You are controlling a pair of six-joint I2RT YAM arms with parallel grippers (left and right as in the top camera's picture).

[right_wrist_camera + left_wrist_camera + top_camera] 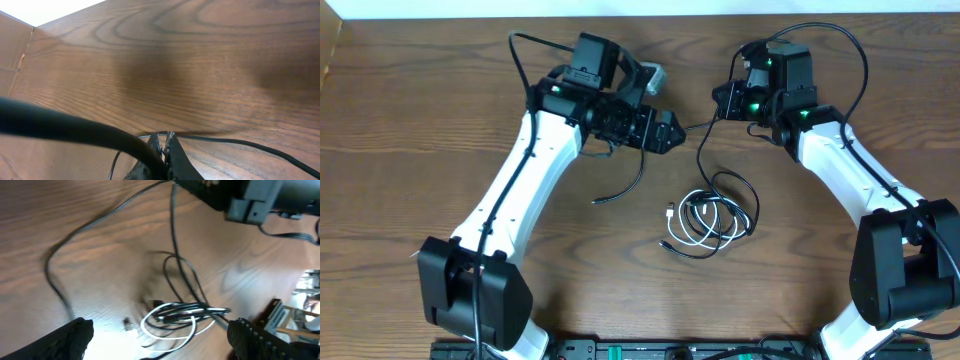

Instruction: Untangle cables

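1. Cables – one white cable (170,336) and at least two black; exact black count unclear inside the tangle (708,218), mid-table (420,120).
2. Loose black cable (625,188) lies at 9 o'clock of the tangle, apart.
3. Left gripper (670,133) – released, nothing between the fingers.
4. Right gripper (165,147) clenched on the held black cable (700,155), which runs toward 6 o'clock into the tangle.

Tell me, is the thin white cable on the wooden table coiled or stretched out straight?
Coiled: the thin white cable lies in loops on the brown wooden table, interlaced with a looped thin black cable.
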